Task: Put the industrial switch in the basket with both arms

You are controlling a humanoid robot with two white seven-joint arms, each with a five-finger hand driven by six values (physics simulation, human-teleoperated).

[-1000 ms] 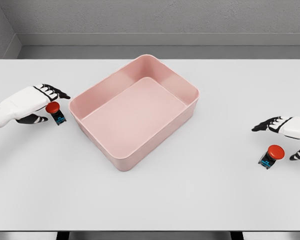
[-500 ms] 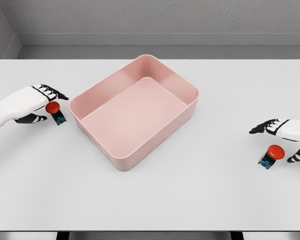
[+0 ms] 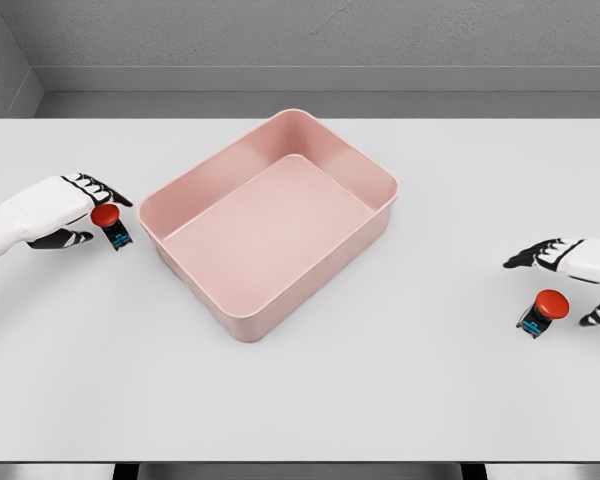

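Observation:
Two industrial switches, each a red mushroom button on a black and blue base, stand on the white table (image 3: 430,400). The left switch (image 3: 111,224) is just left of the pink basket (image 3: 242,333). My left hand (image 3: 102,212) brackets it, fingers stretched above the button and thumb below, still spread. The right switch (image 3: 542,308) sits near the right edge. My right hand (image 3: 550,290) hovers by it with fingers extended above and thumb to its right, not closed on it. The basket holds nothing.
The rectangular basket sits turned at an angle in the table's middle, with tall walls. The grey back wall runs behind the table's far edge. The right arm is partly cut off by the picture's right edge.
The left hand's fingers have drawn back slightly left and lower over the button. The right hand has shifted a little right and down. Neither switch has moved.

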